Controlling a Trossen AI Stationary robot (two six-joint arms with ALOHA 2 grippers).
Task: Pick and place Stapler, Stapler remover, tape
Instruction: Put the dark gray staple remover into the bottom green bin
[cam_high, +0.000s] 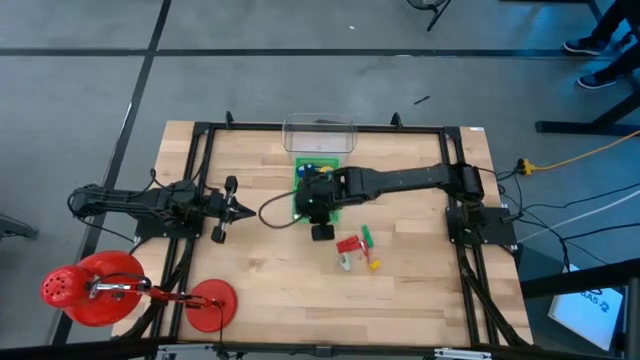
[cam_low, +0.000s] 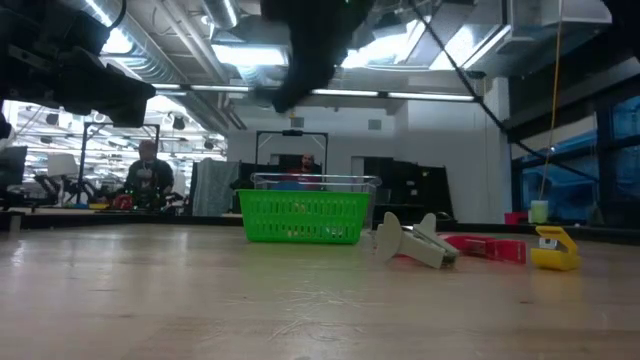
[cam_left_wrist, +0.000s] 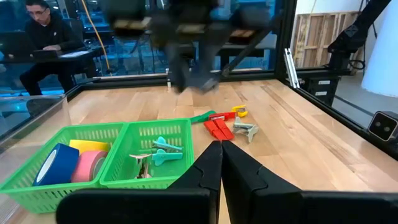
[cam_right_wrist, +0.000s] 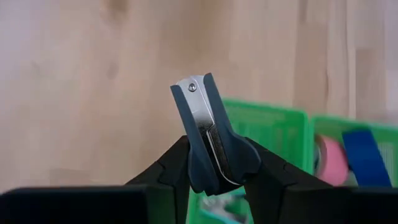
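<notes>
The right gripper (cam_right_wrist: 214, 165) is pinching a dark staple remover (cam_right_wrist: 208, 134) between its fingers, hinge end poking out past the tips. That's prob. so the piece can fall straight down when released. In the high view the arm is reaching from the table's right edge toward the middle and hovering over the green basket (cam_high: 300, 168), which is sitting near the far edge just in front of a clear bin (cam_high: 318, 130). The height above the rim is keeping the piece clear of the mesh walls.

Inside the basket, things are being sorted by kind: tape rolls (cam_left_wrist: 71, 163) in one compartment, and teal staple removers (cam_left_wrist: 163, 150) w/ other small bits in the next. So the drop likely belongs over that second compartment.

Remaining pieces, incl. a red stapler (cam_high: 349, 245) plus green and yellow bits, are lying loose near the table's middle, apart from the basket.

The left gripper (cam_left_wrist: 219, 163) is waiting near the left edge, fingers pressed together, empty.
</notes>
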